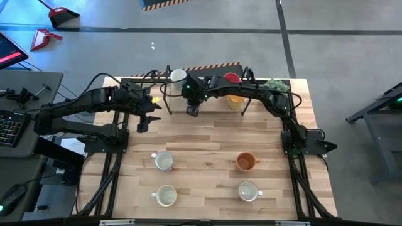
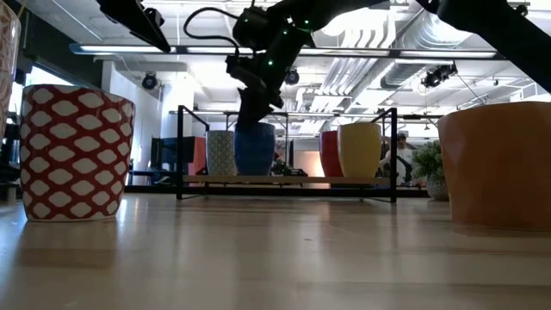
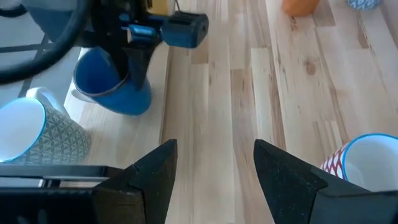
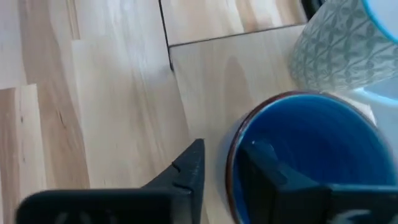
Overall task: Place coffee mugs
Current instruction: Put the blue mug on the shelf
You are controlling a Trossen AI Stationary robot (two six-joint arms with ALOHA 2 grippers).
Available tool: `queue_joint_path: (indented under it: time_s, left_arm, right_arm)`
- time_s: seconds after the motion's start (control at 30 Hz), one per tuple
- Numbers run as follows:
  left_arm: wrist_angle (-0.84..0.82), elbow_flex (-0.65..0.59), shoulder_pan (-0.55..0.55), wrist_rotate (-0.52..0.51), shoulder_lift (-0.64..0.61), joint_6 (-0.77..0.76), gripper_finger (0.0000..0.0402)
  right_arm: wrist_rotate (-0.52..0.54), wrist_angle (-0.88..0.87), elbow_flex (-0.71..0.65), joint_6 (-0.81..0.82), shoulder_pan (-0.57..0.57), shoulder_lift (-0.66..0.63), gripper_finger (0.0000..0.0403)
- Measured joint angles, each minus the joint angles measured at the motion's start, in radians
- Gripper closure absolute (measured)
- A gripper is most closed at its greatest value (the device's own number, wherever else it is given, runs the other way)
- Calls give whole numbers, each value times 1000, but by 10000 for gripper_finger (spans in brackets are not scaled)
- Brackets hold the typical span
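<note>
1. Reaching in over the back of the wooden surface (image 1: 213,141), the right gripper (image 4: 217,171) has one finger inside the blue mug (image 4: 305,155) and one outside, and it's closing on the rim. In the high view that gripper (image 1: 193,110) sits right at the front edge of the low rack (image 1: 207,68) at the back.
2. The blue mug (image 3: 115,87) is on the rack's light board, tipped a bit, just beside a grey-patterned white mug (image 3: 37,134). From the low view the blue mug (image 2: 255,148) stands next to that patterned one (image 2: 220,152), under the right arm.
3. Also on the rack, over to the right: a red mug (image 2: 329,152) and a yellow mug (image 2: 359,149), touching or nearly so. A little green plant (image 2: 428,164) sits at the far right corner.
4. The left gripper (image 3: 214,177) hangs over bare wood in front of the rack's left end, fingers spread apart with nothing in them. In the high view it (image 1: 143,123) is well left of the right one.
5. Four more mugs sit on the front half of the surface: two white ones on the left (image 1: 164,161) (image 1: 166,196), an orange mug (image 1: 245,162), and another white one (image 1: 248,191) in front of it.
6. One of the left front ones is red-and-white patterned up close (image 2: 76,153).
</note>
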Motion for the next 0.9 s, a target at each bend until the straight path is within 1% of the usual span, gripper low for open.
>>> queue_joint_path:
  time_s: [0.17,0.23,0.9]
  left_arm:
    - [-25,0,0,0,0,0,202]
    - [-26,0,0,0,0,0,202]
    - [-26,0,0,0,0,1,202]
  right_arm:
    - [0,12,0,0,0,4,388]
    - [-6,27,0,-1,0,5,398]
    - [-13,99,0,41,23,5,402]
